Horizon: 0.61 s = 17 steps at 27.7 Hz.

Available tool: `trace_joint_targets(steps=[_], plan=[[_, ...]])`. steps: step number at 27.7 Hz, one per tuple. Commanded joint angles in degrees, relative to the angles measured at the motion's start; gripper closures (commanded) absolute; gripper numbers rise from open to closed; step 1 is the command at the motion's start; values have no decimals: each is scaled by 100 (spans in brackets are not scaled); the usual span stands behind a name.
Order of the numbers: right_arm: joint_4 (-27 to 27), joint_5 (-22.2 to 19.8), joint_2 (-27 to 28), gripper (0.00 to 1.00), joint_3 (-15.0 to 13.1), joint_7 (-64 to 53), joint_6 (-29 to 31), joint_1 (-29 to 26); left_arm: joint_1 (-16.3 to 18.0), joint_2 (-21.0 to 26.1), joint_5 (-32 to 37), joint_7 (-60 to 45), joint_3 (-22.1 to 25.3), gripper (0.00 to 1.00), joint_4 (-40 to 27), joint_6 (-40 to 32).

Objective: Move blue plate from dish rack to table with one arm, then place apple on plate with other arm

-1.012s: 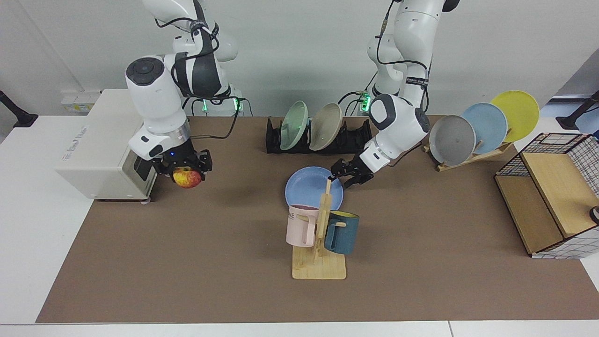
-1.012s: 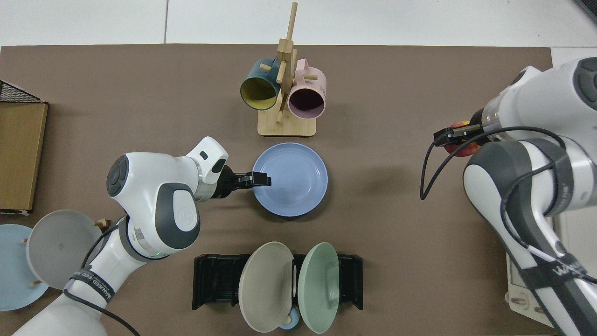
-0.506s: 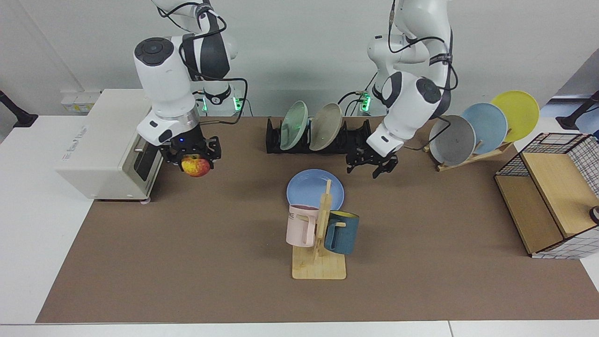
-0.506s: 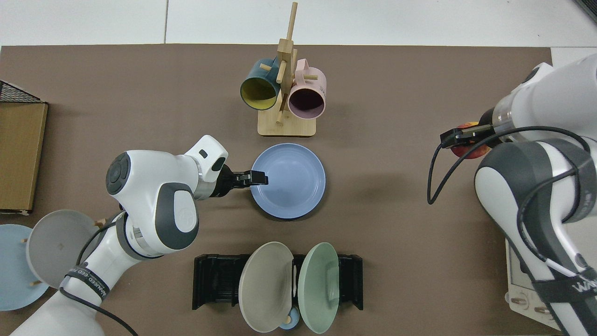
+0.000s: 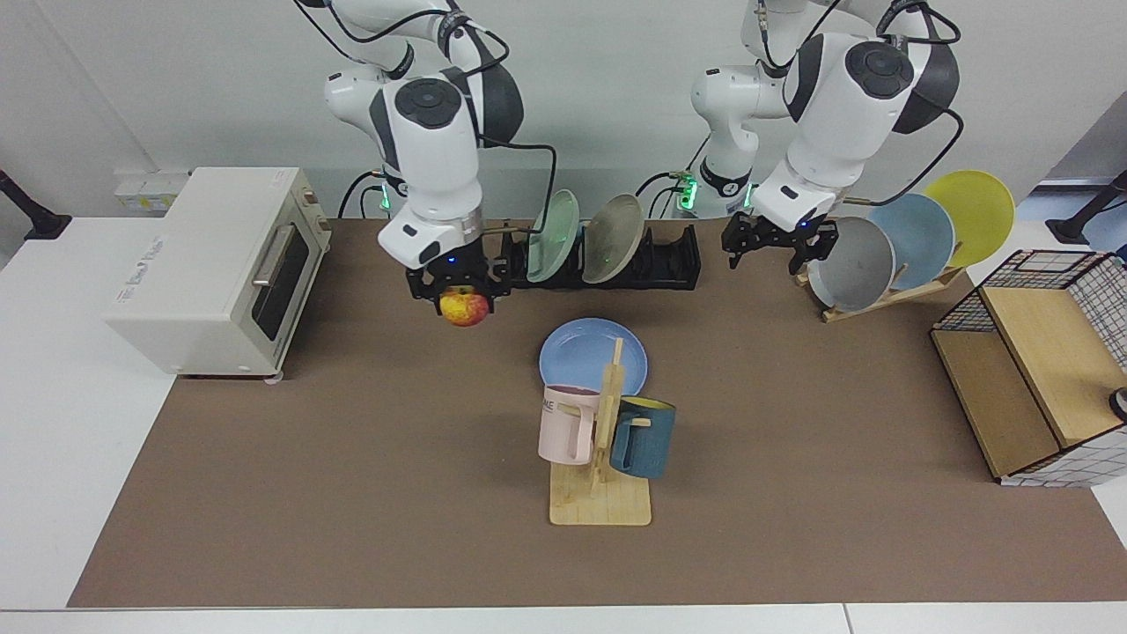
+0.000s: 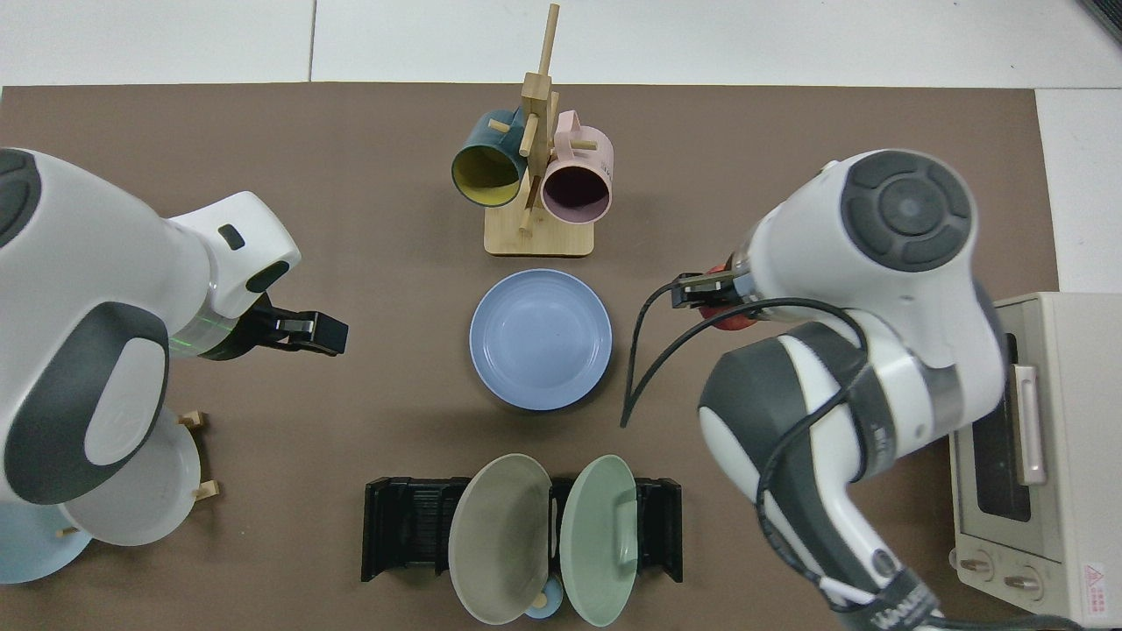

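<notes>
The blue plate lies flat on the brown table, in front of the black dish rack. In the facing view the mug tree hides the plate's near edge. My right gripper is shut on the red-yellow apple and hangs in the air to the plate's left. From above only a sliver of the apple shows under that arm. My left gripper is open and empty, raised well away from the plate, near the grey plate on the wooden stand.
A wooden mug tree with a pink and a teal mug stands just before the plate. The rack holds a green plate and a beige plate. A toaster oven, a slanted plate stand and a wire-and-wood box line the sides.
The right arm has carried the apple from beside the toaster oven toward the blue plate. The left gripper has drawn back from the plate's rim and risen toward the wooden stand. The plate stays still.
</notes>
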Motion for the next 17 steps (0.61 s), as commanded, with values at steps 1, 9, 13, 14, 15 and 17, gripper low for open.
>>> trace_joint_targets(steps=[1, 9, 13, 14, 15, 17], plan=[[76, -33, 308, 99, -33, 869, 167, 457, 0, 128, 176, -37, 61, 1, 636, -411], [224, -42, 914, 99, -77, 1994, 571, 1134, 9, 145, 176, -28, 87, 0, 795, -411], [628, -147, 1414, 99, -86, 2461, 580, 1424, 97, 119, 124, -11, 79, 0, 768, -402], [699, -156, 1503, 100, -86, 2557, 589, 1459, 106, 119, 106, -19, 70, 0, 768, -411], [717, -156, 1573, 100, -86, 2645, 606, 1477, 106, 110, 97, -19, 79, 0, 751, -411], [709, -147, 1618, 100, -42, 2716, 720, 1477, 106, 101, 97, -28, 79, 0, 742, -437]])
